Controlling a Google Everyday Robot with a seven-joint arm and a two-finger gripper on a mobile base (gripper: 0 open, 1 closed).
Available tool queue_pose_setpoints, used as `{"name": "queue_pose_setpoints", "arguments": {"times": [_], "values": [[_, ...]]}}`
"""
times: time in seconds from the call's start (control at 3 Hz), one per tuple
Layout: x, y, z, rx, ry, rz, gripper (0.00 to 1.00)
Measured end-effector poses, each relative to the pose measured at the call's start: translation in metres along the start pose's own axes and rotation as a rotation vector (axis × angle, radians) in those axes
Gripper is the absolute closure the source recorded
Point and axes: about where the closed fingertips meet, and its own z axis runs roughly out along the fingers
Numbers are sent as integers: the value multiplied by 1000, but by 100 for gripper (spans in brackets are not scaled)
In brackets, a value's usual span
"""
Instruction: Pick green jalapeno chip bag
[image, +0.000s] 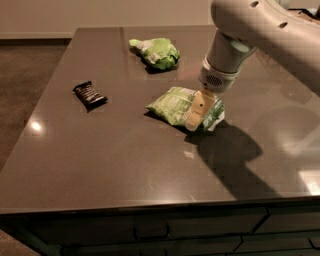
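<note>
The green jalapeno chip bag (172, 105) lies flat near the middle of the dark table (125, 155), its white-edged end to the right. My gripper (199, 111) hangs from the arm at the upper right and is down over the bag's right part, its cream-coloured finger in front of the bag. The bag's right end is partly hidden behind it.
A balled-up bright green bag (156, 52) sits at the back of the table. A small black wrapper (89, 94) lies to the left. The arm's shadow falls on the table to the right front. Drawers run along the front below the table edge.
</note>
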Motion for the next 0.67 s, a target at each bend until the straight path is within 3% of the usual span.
{"name": "queue_pose_setpoints", "arguments": {"times": [0.67], "values": [[-4,3,9,-35,-8,-6,43]]}}
